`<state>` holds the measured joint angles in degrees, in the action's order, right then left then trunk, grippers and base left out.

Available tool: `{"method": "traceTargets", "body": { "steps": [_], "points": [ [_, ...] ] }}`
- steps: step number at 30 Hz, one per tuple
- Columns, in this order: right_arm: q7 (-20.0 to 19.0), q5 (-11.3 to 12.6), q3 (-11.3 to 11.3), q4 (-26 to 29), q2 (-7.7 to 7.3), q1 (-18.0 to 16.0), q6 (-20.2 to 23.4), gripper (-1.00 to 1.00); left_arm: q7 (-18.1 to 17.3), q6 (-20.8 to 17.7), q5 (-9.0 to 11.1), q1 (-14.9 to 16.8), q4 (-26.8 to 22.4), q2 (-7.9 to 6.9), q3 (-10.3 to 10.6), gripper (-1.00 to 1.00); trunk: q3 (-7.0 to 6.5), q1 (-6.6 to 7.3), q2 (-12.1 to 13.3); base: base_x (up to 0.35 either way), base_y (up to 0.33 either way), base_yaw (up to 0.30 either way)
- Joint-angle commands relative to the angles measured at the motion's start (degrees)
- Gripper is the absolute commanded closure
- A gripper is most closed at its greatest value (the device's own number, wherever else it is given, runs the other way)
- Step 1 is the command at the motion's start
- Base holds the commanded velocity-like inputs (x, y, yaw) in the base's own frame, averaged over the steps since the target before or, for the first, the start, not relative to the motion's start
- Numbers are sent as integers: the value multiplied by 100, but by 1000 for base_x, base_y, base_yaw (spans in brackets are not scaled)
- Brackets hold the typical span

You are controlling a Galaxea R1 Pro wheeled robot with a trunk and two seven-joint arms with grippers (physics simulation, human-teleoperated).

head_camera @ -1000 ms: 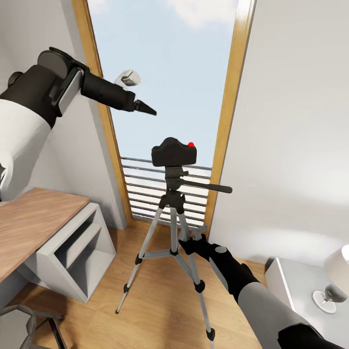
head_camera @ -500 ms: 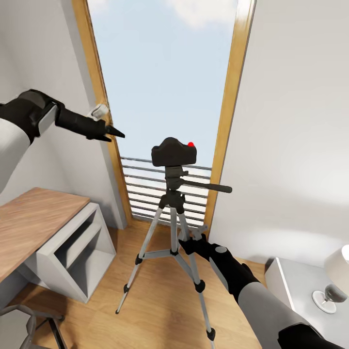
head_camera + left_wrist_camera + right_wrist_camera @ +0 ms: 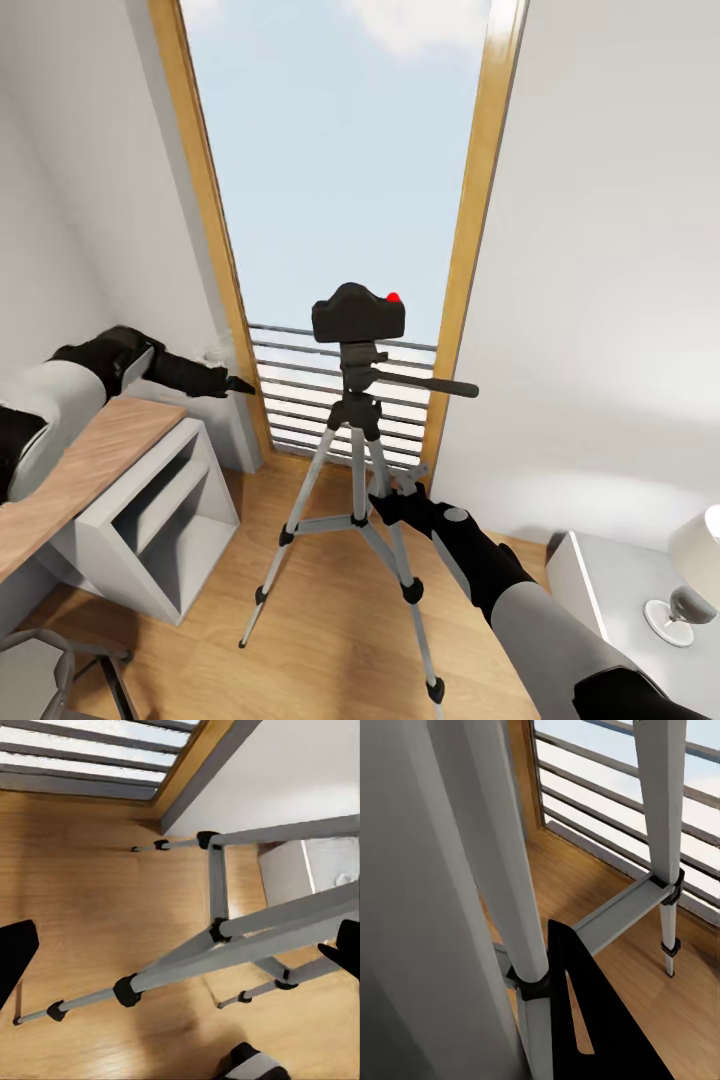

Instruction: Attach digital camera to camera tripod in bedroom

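The black digital camera with its red button sits on top of the camera tripod's black head, in front of the tall window. My left gripper hangs open and empty off to the left of the tripod, at about head-mount height and well apart from the camera. In the left wrist view its fingertips stand wide apart over the silver tripod legs and the wood floor. My right gripper is low against a tripod leg; one black finger presses beside it.
A wooden desk with a grey open shelf unit stands at the left, and a chair back shows at the bottom left. The window railing is behind the tripod. A grey nightstand with a lamp sits at the lower right.
My left arm has dropped from high beside the window frame down to desk level, empty. The camera stays on the tripod head. The right arm has not moved.
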<state>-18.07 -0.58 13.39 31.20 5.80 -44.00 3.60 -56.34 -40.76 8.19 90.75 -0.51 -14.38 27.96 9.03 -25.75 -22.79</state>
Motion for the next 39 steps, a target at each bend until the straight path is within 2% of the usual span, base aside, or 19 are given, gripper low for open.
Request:
{"method": "traceTargets", "body": {
  "steps": [1, 2, 4, 5, 8, 9, 10, 12, 13, 16, 17, 20, 21, 24, 28, 31, 34, 39],
  "points": [
    [-12, -4, -2, 9, 0, -4, 35, 100, 89, 88, 95, -155, 1, 2, 12, -100, 11, -4, -12, 0, 0, 0],
    [-11, -4, -2, 7, 0, -4, 35, 100, 329, 350, 169, -471, 11, 6, 11, -100, 11, -4, -12, 0, 0, 0],
    [-8, -4, -2, 5, 0, -4, 35, 100, 607, 605, 286, -794, 19, 9, 10, -100, 11, -4, -12, 0, 0, 0],
    [-7, -4, 1, 2, 2, -4, 35, 100, 907, 844, 450, -1125, 24, 13, 9, -100, 11, -4, -12, 0, 0, 0],
    [-5, -4, 2, 0, 1, -4, 35, 100, 1349, 1159, 792, -1625, 28, 18, 8, -100, 11, -4, -12, 0, 0, 0],
    [-5, -4, 4, -2, 1, -4, 35, 100, 1600, 1335, 1079, -1954, 32, 22, 8, -100, 11, -4, -12, 0, 0, 0],
    [-5, -4, 4, -3, 1, -4, 35, 100, 1705, 1412, 1235, -2119, 32, 24, 8, -100, 11, -4, -12, 0, 0, 0],
    [-4, -4, 5, -5, 1, -4, 35, 100, 1878, 1551, 1568, -2448, 32, 27, 8, -100, 11, -4, -12, 0, 0, 0],
    [-4, -4, 5, -6, 0, -4, 35, 100, 1993, 1678, 1900, -2766, 33, 29, 8, -100, 11, -4, -12, 0, 0, 0],
    [-7, -4, 6, -7, 0, -4, 35, 100, 2091, 1871, 2396, -3191, 33, 26, 8, -100, 11, -4, -12, 0, 0, 0],
    [-9, -4, 6, -8, 3, -4, 35, 100, 2124, 2003, 2704, -3424, 36, 25, 8, -100, 11, -4, -12, 0, 0, 0],
    [-10, -2, 6, -12, 6, -4, 35, 100, 2145, 2182, 3058, -3720, 39, 28, 8, -100, 11, -4, -12, 0, 0, 0],
    [-11, -3, 6, -17, 7, -4, 35, 100, 2148, 2267, 3203, -3904, 38, 29, 8, -100, 11, -4, -12, 0, 0, 0],
    [-12, -3, 6, -22, 8, -4, 35, 100, 2169, 2364, 3352, -4251, 35, 36, 8, -100, 11, -4, -12, 0, 0, 0],
    [-13, -3, 3, -25, 9, -4, 35, 100, 2192, 2404, 3456, -4692, 39, 38, 8, -100, 11, -4, -12, 0, 0, 0],
    [-13, -2, 2, -26, 5, -4, 35, 100, 2204, 2416, 3506, -5062, 41, 37, 8, -100, 11, -4, -12, 0, 0, 0],
    [-13, -1, 1, -26, 3, -4, 35, 100, 2209, 2420, 3526, -5294, 41, 43, 8, -100, 11, -4, -12, 0, 0, 0],
    [-13, -2, 5, -26, 6, -4, 35, 100, 2219, 2461, 3538, -5757, 42, 121, 8, -100, 11, -4, -12, 0, 0, 0]
  ]
}}
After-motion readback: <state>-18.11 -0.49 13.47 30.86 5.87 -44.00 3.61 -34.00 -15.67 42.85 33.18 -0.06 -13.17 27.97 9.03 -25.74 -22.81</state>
